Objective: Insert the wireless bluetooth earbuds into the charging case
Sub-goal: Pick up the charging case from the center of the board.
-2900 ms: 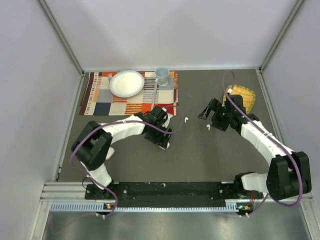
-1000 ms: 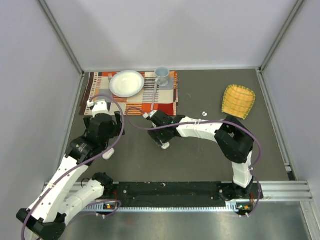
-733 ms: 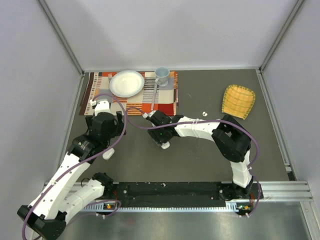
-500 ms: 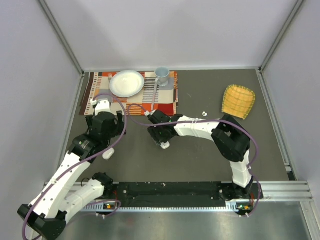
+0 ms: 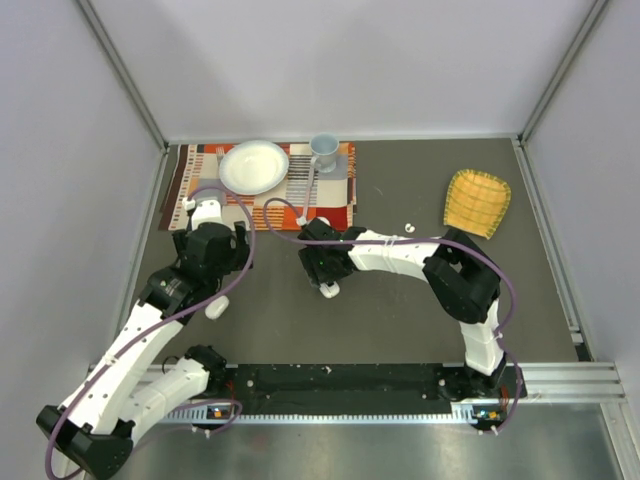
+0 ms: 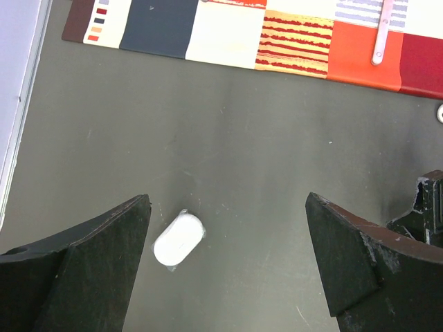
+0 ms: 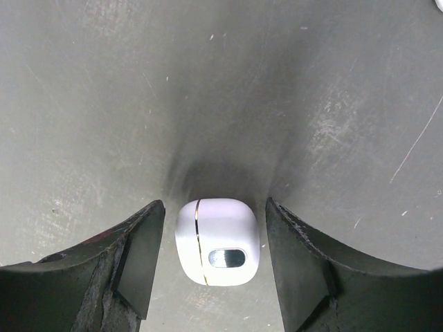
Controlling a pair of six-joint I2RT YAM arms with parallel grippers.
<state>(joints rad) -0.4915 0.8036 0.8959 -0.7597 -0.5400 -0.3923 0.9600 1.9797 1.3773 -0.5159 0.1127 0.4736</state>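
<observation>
So the right end effector (image 7: pixel 214 202) is sitting low over the case (image 7: pixel 218 241). It's open, one finger on each side, with a thin sliver of surface (image 7: pixel 221 83) showing between each finger and the case, so it's not gripping anything yet. The right wrist view is giving the good detail here. The case is lying closed in the lower middle of the frame, with a fine seam running down its left part and a small dark oval window low on its face. In the top view the same case is showing only as a small white bit poking out under the black wrist, just left of centre.

The left end effector (image 6: pixel 228 200) is hanging wide open above the surface, holding nothing. Its wrist view is showing a white oval thing (image 6: pixel 178 238) lying in the lower left of the frame, just beside the left finger. I can't tell what it is. The top view is placing it in the lower left part of the surface, well apart from the case. The left wrist view is also catching the mat (image 6: pixel 291 41) running along the top of the frame, with a spoon (image 6: pixel 383 31) lying on it.

Only the top view is showing an earbud (image 5: pixel 408 226), lying alone right of centre and well apart from the case. It's also showing the plate (image 5: pixel 253 166) and cup (image 5: pixel 323 150) on the mat at upper left, and a yellow pad (image 5: pixel 477 201) at upper right.
</observation>
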